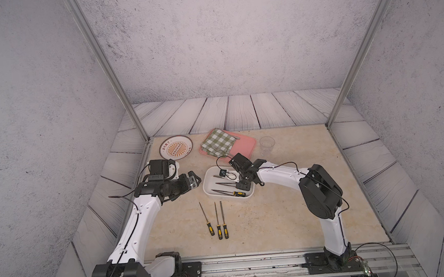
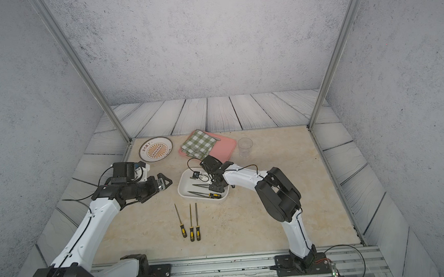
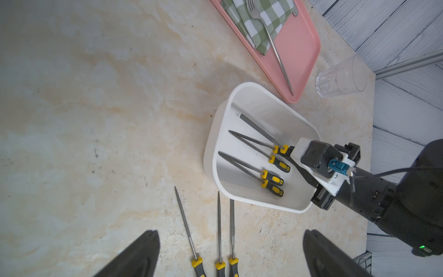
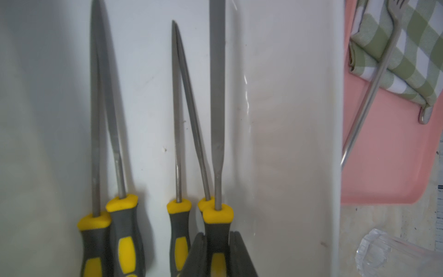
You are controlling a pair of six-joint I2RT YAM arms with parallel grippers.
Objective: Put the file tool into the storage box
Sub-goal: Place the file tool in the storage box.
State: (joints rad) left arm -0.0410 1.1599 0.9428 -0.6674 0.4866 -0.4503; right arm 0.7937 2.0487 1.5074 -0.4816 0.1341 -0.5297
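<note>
- Step in hand is the drop-off. The right gripper (image 4: 217, 242) is pinched on the yellow-and-black rubber handle of the grey steel flat file (image 4: 217, 96), down inside the shallow white plastic storage box (image 4: 287, 120).
- The flat file runs along the box's long wall, just beside four matching yellow-handled files (image 3: 274, 179) already in there. We can't tell whether its blade rests on the floor.
- Next move, our read: spread the jaws and lift straight up. A neighbouring handle sits tight against the held one, so a sideways exit could drag it.
- Three loose files (image 1: 217, 219) lie on the beige marble-look table (image 1: 274, 221) at 6 o'clock of the box, so we judge the job partway done.
- The left gripper (image 3: 231, 233) has its fingers spread wide with nothing between them, parked at 9 o'clock of the box.
- Only the right wrist view shows the pinch itself. In both top views the gripper body hides it, and part of the box contents too.
- Both wrist views give the full count of five in the box.
- Only the top views show the round patterned plate (image 1: 176, 147) at 10 o'clock, and the flat pink plastic tray (image 1: 245, 148) whole at 12 o'clock.
</note>
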